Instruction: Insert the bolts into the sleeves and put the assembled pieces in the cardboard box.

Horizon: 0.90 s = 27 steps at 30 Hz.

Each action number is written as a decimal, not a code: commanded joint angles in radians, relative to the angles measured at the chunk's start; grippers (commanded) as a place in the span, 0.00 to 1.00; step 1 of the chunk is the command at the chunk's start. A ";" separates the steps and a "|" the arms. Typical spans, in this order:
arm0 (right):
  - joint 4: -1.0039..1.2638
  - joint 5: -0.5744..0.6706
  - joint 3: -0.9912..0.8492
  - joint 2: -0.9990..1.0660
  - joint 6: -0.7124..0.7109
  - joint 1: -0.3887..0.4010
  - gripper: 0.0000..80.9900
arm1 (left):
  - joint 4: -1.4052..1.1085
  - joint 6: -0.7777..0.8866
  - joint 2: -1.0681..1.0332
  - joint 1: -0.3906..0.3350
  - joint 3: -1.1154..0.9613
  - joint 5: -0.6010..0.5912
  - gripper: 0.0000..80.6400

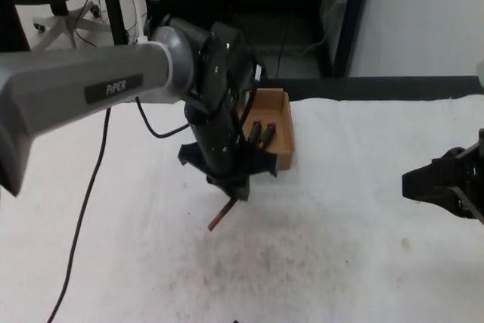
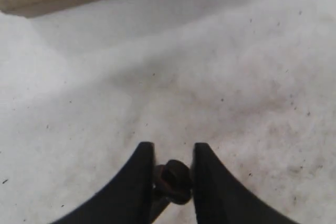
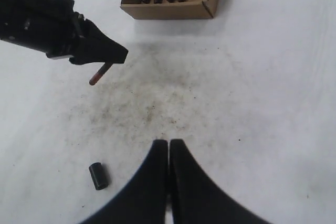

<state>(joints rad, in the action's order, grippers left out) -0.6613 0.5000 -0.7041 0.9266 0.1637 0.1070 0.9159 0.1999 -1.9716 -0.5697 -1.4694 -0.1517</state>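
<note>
Clamps a bolt point(image 1: 221, 217) in the left gripper point(image 1: 234, 196), just near of the cardboard box point(image 1: 283, 141); holds the right gripper point(image 3: 169, 148) closed, empty.

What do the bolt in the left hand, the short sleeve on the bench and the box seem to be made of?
The bolt looks like metal with a coppery reddish finish. The sleeve is matte black, perhaps plastic or rubber; the look leaves it open. The box is plain brown cardboard with dull walls.
</note>
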 commanded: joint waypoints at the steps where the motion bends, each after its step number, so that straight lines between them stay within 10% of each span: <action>1: 0.013 0.015 0.002 -0.009 0.001 0.001 0.01 | 0.048 -0.040 -0.010 0.001 -0.005 0.017 0.00; 13: 0.019 0.015 0.002 -0.009 0.001 0.001 0.01 | 0.041 -0.298 -0.063 0.001 -0.008 0.017 0.03; 21: 0.019 0.015 0.002 -0.009 0.001 0.001 0.01 | 0.063 -0.403 -0.040 0.001 -0.009 0.030 0.61; 27: 0.019 0.015 0.002 -0.009 0.001 0.001 0.01 | 0.066 -0.432 0.001 0.001 -0.009 0.046 0.63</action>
<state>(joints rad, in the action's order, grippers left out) -0.6499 0.5000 -0.7041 0.9266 0.1637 0.1070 0.9749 -0.1947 -2.0179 -0.5697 -1.4694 -0.1208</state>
